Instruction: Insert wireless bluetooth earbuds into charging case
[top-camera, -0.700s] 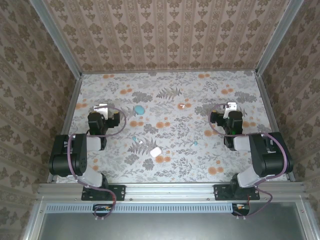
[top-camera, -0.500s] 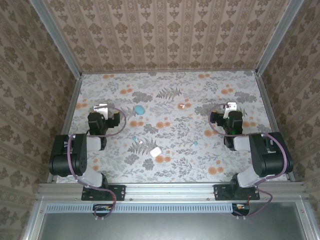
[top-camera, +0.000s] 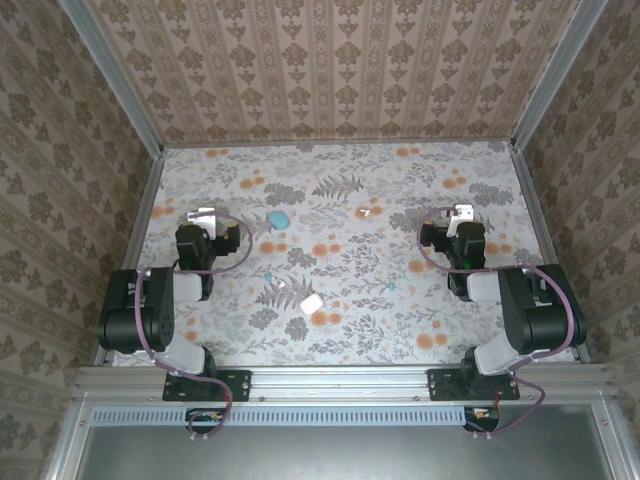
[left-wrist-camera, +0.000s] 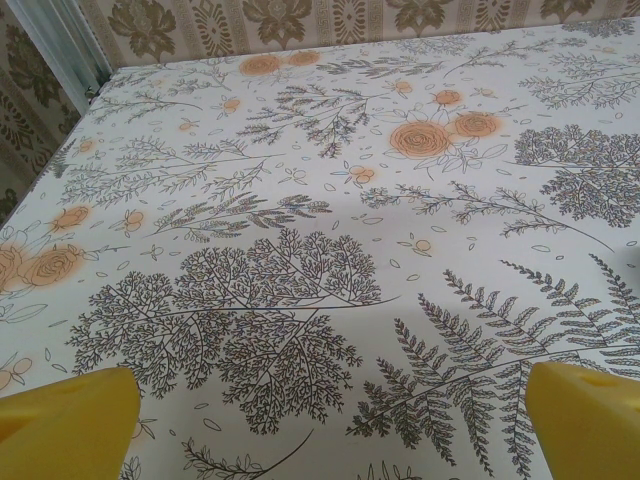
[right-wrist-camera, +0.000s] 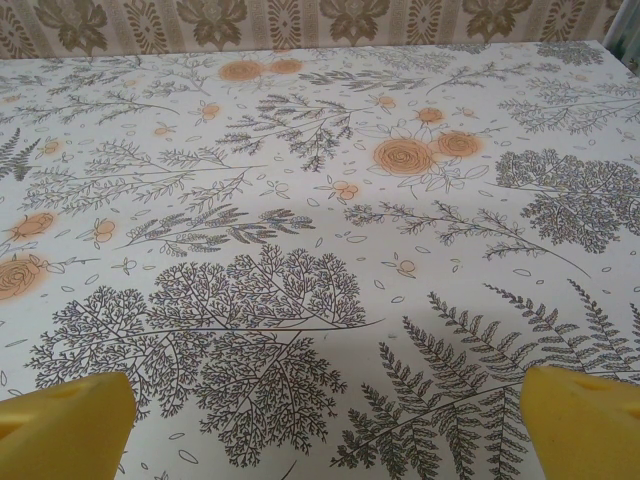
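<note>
Left tool (top-camera: 203, 217) has its yellow fingers (left-wrist-camera: 65, 415) spread wide, gripping nothing, poised over the bare floral bench (top-camera: 400, 335). Just right of it lies a teal oval case (top-camera: 277, 219). Nearer the arms sits a tiny teal earbud (top-camera: 268, 277), then a white case (top-camera: 311, 303) lying askew. A white earbud (top-camera: 364, 211) rests mid-bench, with a second teal earbud (top-camera: 392, 285) nearer. The earbuds are too small to tell which way they point. Right tool (top-camera: 460, 213) is wide too, holding nothing.
</note>
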